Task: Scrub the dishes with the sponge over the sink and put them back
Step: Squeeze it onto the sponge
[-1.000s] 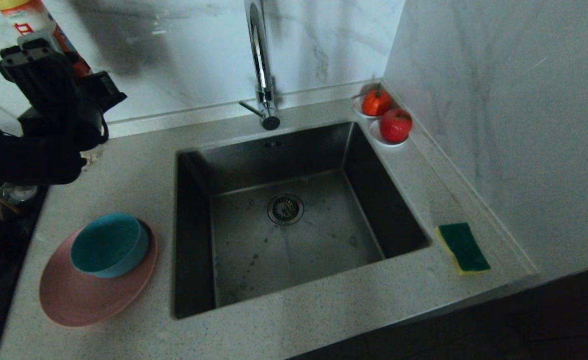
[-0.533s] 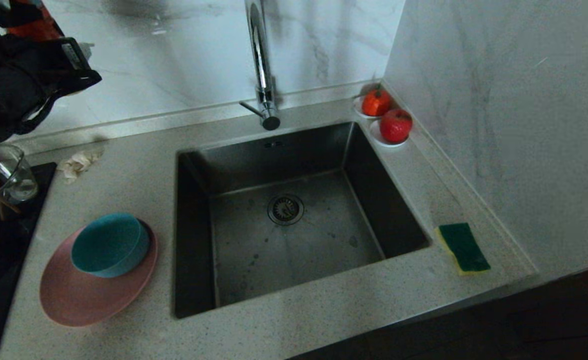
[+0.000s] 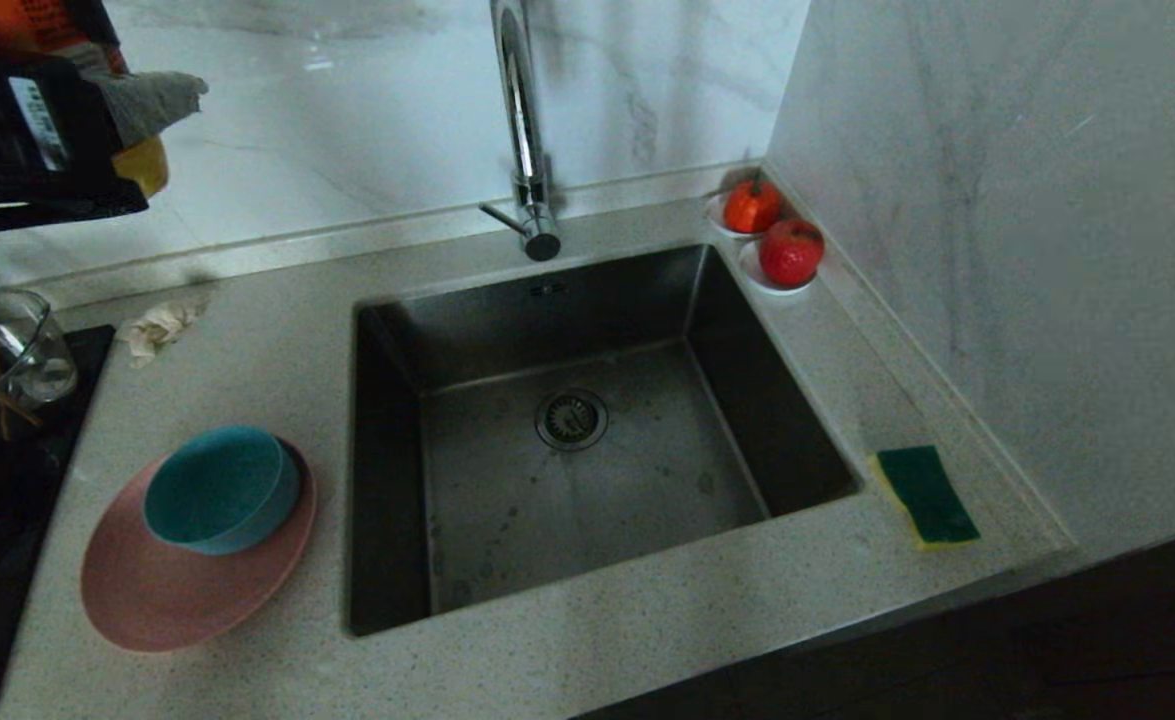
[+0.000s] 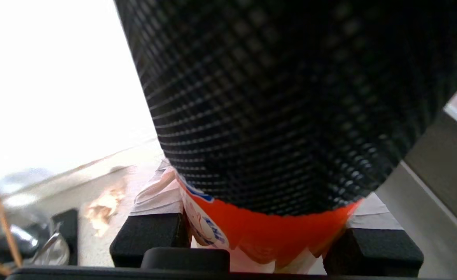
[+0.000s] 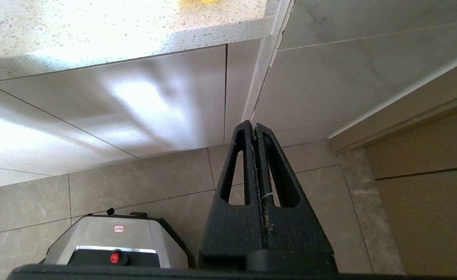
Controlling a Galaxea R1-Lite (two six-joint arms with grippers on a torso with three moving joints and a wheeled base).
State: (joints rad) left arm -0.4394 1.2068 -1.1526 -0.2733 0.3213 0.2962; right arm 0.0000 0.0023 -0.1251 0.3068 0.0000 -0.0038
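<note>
the left gripper point(image 3: 132, 110), jaws clamped on an orange bottle point(image 4: 267, 233), hangs above the bench's back-left corner, well apart from the sponge point(image 3: 927, 495) lying lengthwise along the front-right edge, nearer the right gripper point(image 5: 256, 130), whose jaws are together in front of the bench, higher than its top.

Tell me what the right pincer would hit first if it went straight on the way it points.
Probably the white cabinet front under the countertop: the shut right pincer lines up with its lower edge. Depth is unclear; the floor tiles may come first.
</note>
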